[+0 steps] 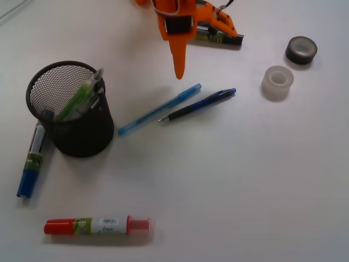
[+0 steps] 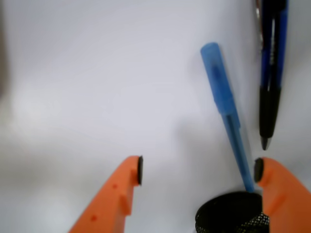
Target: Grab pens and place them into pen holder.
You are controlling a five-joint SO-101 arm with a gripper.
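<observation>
A black mesh pen holder (image 1: 70, 109) stands at the left with a green pen (image 1: 76, 101) and a pale one leaning inside; its rim (image 2: 233, 213) shows low in the wrist view. A translucent light blue pen (image 1: 159, 109) (image 2: 226, 107) and a dark blue-and-black click pen (image 1: 197, 105) (image 2: 271, 73) lie side by side on the table, right of the holder. My orange gripper (image 1: 179, 68) (image 2: 197, 171) hangs open above the table just beyond the pens' far ends, with nothing between its fingers. The blue pen runs just inside the right fingertip (image 2: 259, 170).
A blue-capped marker (image 1: 31, 161) lies against the holder's left side, and a red-capped marker (image 1: 98, 225) lies near the front edge. A clear tape roll (image 1: 277, 82) and a dark tape roll (image 1: 301, 50) sit at the right. Another marker (image 1: 221, 37) lies under the arm.
</observation>
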